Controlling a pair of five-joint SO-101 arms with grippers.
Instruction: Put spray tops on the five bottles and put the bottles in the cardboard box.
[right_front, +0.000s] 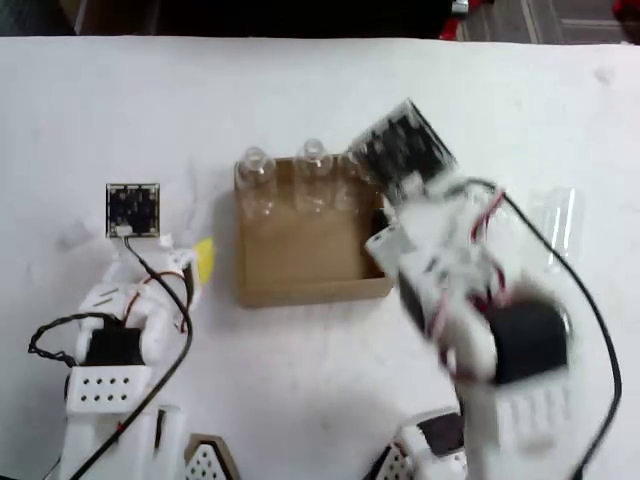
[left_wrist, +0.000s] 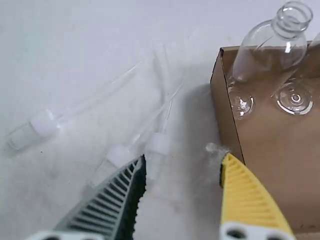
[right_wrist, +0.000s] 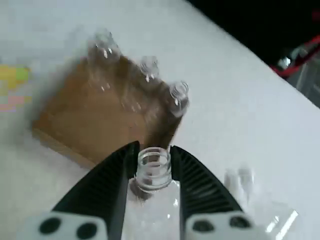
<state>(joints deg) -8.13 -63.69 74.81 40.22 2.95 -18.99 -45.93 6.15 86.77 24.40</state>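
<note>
Counted across the views: two arms, one cardboard box, five clear bottles, five spray tops, all on or over a white table.

Far left: left gripper, low over the table just beside the box's left wall. Claw spread wide, one grey finger and one yellow finger, with only tabletop between them and nothing gripped. Yellow finger on the box side.

On the grey finger's side, away from the box: three spray tops, all lying flat on the table. Lone spray top well apart from the claw. Second spray top and third spray top side by side right at the grey fingertip, touching it or just short of it, cannot tell which. A thin clear tube running out from the third.

Centre: the box, open at the top, with three bottles standing upright in a row along its far wall: left bottle, middle bottle, right bottle. Necks open on all three.

Right of the row: right gripper, two black fingers pinched narrow on the threaded neck of a fourth bottle, mouth open and level with the fingertips, body back toward the wrist. Held near the box's right-hand end; over cardboard or over table, cannot tell.

Farthest right: fifth bottle, lying on its side on the table, well apart from the box, with two more spray tops beside it.
</note>
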